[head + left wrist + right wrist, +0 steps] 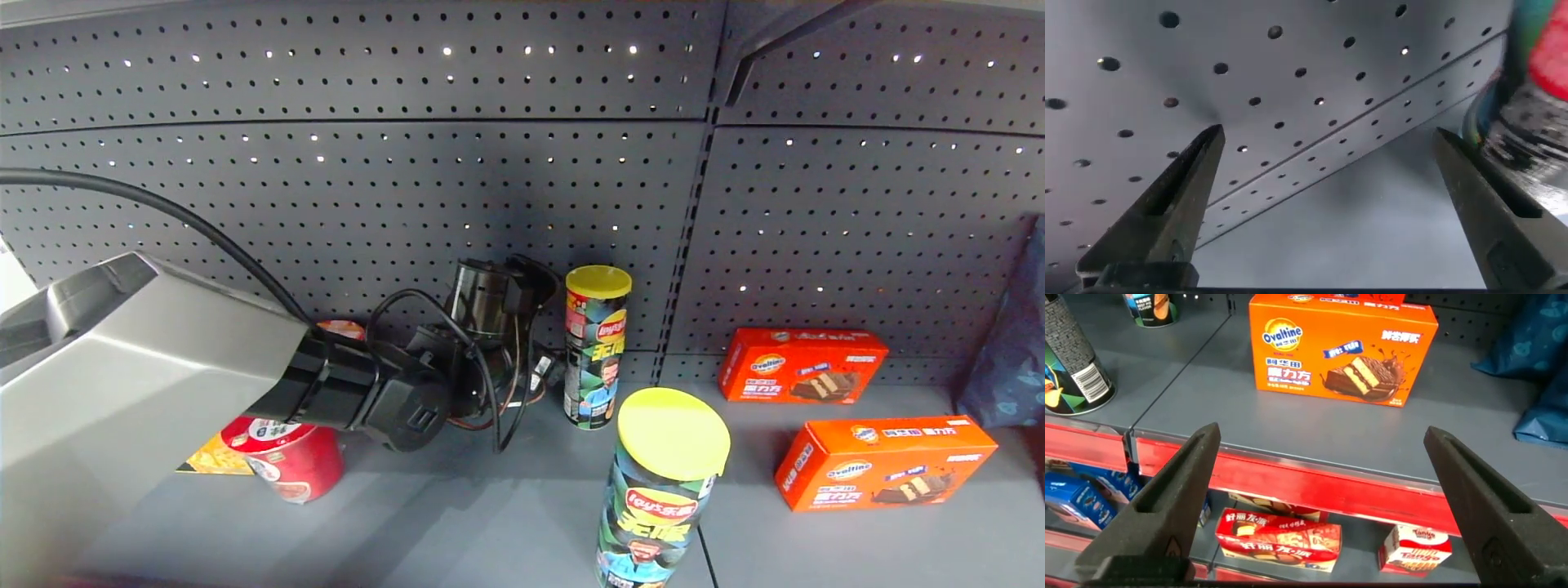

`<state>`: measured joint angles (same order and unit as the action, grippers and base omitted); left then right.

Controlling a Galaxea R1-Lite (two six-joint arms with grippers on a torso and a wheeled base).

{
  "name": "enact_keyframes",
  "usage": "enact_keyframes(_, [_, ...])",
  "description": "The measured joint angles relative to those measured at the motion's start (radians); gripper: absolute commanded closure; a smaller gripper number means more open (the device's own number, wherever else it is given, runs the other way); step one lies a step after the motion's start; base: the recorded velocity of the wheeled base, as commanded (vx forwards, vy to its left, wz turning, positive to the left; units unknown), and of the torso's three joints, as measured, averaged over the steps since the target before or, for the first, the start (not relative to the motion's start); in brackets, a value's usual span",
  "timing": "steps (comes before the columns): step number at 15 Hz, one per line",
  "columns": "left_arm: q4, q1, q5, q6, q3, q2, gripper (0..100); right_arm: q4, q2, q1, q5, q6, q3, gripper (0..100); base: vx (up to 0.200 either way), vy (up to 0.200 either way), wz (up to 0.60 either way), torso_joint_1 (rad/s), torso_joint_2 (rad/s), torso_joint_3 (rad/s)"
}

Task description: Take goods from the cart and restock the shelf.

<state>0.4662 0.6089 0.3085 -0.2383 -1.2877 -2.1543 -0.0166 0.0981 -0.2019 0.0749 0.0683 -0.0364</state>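
Left claw (1328, 132) spread wide, grasping nothing, deep on shelf (457, 523), just beside rear chip can (597, 347) at 12 o'clock. Right claw (1320, 431) likewise released, empty. Front chip can (663, 490) at 6 o'clock. Restocking seemingly partway; next cart fetch probably due.

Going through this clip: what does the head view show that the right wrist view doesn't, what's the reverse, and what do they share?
Head view only: the red cup and yellow packet, partly hidden by the left arm.
Right wrist view only: the right pincer, open, and snack boxes on the lower level under the red shelf edge.
Both: the front orange box, the front chip can and the blue bag.
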Motion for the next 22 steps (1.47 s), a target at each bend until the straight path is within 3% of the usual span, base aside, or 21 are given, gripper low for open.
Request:
enact_keyframes(6, [-0.004, 0.005, 0.000, 0.003, -0.080, -0.045, 0, -0.001, 0.000, 0.000, 0.000, 0.000, 0.001, 0, 0.000, 0.000, 0.00, 0.000, 0.00, 0.000])
enact_keyframes(12, [-0.001, 0.010, -0.001, 0.002, -0.076, -0.051, 0, 0.000, 0.000, -0.001, 0.000, 0.000, 0.001, 0, 0.000, 0.000, 0.00, 0.000, 0.00, 0.000])
enact_keyframes(18, [0.001, 0.006, 0.001, 0.002, -0.001, -0.011, 0, 0.000, 0.000, 0.000, -0.001, 0.000, 0.001, 0, 0.000, 0.000, 0.00, 0.000, 0.00, 0.000])
enact_keyframes(22, [0.003, 0.001, 0.002, 0.003, 0.104, 0.082, 0, 0.006, 0.000, 0.000, -0.012, -0.019, 0.001, 0, 0.000, 0.000, 0.00, 0.000, 0.00, 0.000])
